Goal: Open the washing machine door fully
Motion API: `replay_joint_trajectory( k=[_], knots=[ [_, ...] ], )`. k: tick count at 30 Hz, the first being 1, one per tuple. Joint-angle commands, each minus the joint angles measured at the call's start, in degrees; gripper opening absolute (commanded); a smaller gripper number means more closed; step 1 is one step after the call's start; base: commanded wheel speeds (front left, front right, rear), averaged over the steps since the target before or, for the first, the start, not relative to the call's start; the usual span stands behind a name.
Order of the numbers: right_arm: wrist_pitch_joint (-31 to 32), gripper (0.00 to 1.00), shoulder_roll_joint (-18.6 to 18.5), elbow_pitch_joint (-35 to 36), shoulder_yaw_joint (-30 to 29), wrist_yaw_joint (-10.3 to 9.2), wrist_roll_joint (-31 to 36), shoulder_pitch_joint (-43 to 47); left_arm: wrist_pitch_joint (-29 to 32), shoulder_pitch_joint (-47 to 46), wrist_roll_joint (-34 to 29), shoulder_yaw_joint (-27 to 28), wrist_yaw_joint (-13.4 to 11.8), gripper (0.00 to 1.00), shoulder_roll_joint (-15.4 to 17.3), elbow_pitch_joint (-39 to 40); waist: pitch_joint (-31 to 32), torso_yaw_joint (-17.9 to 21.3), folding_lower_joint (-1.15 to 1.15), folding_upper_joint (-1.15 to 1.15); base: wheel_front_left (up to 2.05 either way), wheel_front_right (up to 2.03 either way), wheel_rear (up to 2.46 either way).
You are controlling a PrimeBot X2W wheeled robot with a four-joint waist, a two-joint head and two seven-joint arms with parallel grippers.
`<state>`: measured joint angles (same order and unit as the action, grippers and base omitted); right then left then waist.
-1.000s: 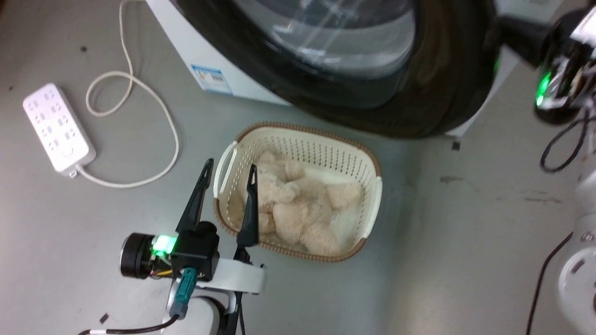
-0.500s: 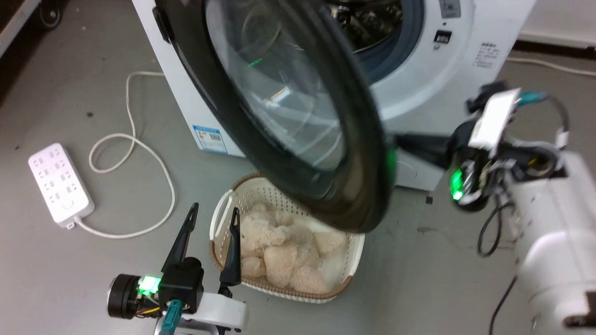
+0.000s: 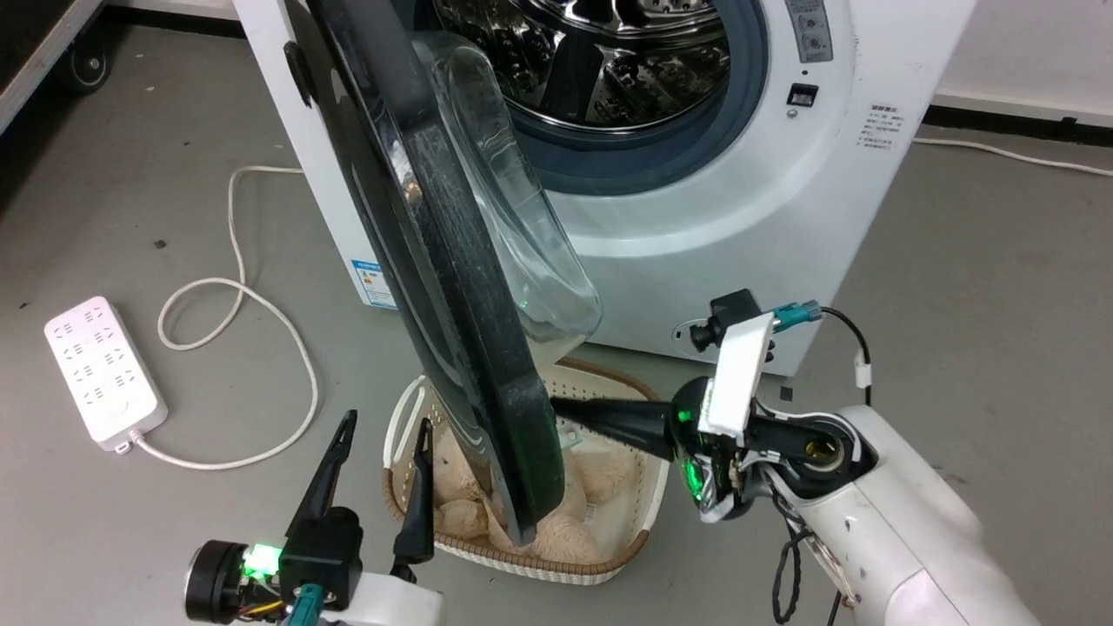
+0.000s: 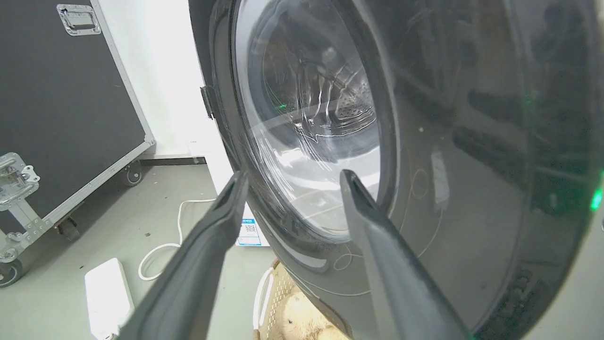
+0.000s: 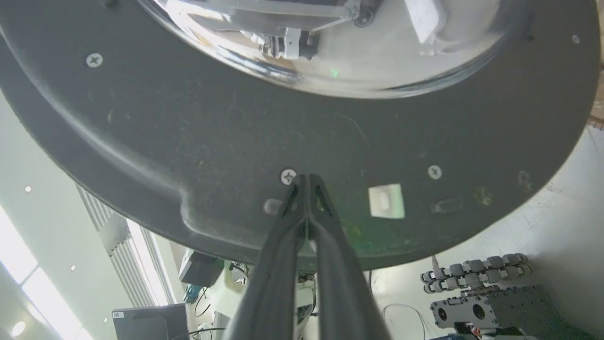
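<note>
The washing machine [image 3: 739,217] stands at the top of the head view, its steel drum [image 3: 609,52] exposed. The washing machine door [image 3: 452,287] has swung out and shows almost edge-on, its glass bowl [image 3: 522,226] facing the drum. My right gripper [image 3: 558,405] is shut, with its tips pressed against the door's inner black rim [image 5: 212,132] beside a screw; its fingers [image 5: 325,245] lie together. My left gripper [image 3: 386,423] hangs open at the lower left, a little off the door's outer face [image 4: 472,141], holding nothing.
A cream basket [image 3: 654,496] with a beige plush toy [image 3: 600,474] sits on the floor right under the door's lower edge. A white power strip [image 3: 104,374] and its looping cable [image 3: 287,348] lie to the left. A black flight case [image 4: 61,94] stands beyond.
The head camera has tilted up. The door has swung wider, from facing me to nearly edge-on, and the right gripper has followed its inner rim. The left gripper has stayed open.
</note>
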<state>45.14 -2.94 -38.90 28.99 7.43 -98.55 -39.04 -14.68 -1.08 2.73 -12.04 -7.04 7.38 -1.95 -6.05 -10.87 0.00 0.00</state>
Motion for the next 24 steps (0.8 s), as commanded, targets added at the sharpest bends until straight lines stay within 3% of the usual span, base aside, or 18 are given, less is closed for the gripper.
replay_joint_trajectory(
  k=[1,2,5,10,11,12,19,23,24],
  knots=[
    [-1.0,0.31,0.1,0.2,0.0,0.06,-0.2,0.5,-0.3,0.5,0.2,0.3,0.2,1.0,-0.2,0.0,0.2,0.1,0.0,0.0,0.0,0.0,0.0],
    [-2.4,1.0,0.0,0.2,-0.1,0.06,0.0,0.3,-0.3,0.5,0.3,0.5,0.2,1.0,-0.2,-0.1,0.4,0.3,0.0,0.0,0.0,0.0,0.0],
    [-5.5,1.0,-1.6,1.9,-0.7,0.06,0.8,0.2,-0.3,0.6,0.4,1.0,0.3,1.0,-0.4,-0.1,1.3,0.9,0.0,0.0,0.0,0.0,0.0],
    [-13.8,1.0,-7.3,8.0,-2.2,0.06,5.8,3.4,-0.3,1.6,0.5,1.6,0.9,1.0,-0.6,0.3,4.2,2.2,0.0,0.0,0.0,0.0,0.0],
    [-21.8,1.0,-12.1,13.4,-1.8,0.06,13.8,5.6,-0.3,2.4,0.7,2.7,0.7,1.0,-0.7,0.6,5.5,3.5,0.0,0.0,0.0,0.0,0.0],
    [-24.8,1.0,-14.0,15.4,-1.5,0.06,17.3,6.2,-0.3,2.6,0.8,3.0,0.7,1.0,-0.7,0.7,5.8,4.0,0.0,0.0,0.0,0.0,0.0],
    [-48.6,1.0,-24.2,24.5,-2.0,0.06,42.3,11.7,-0.3,3.7,0.9,4.5,1.0,1.0,-1.1,1.5,7.4,6.4,0.0,0.0,0.0,0.0,0.0],
    [-57.9,1.0,-25.7,25.8,-6.2,0.06,57.5,18.0,-0.3,4.3,0.8,5.3,1.5,1.0,-1.1,1.8,7.9,7.3,0.0,0.0,0.0,0.0,0.0],
    [-59.5,1.0,-22.1,27.6,-14.0,0.06,67.5,23.9,-0.3,4.9,0.7,5.7,1.8,1.0,-1.1,2.1,8.1,7.9,0.0,0.0,0.0,0.0,0.0]
  ],
)
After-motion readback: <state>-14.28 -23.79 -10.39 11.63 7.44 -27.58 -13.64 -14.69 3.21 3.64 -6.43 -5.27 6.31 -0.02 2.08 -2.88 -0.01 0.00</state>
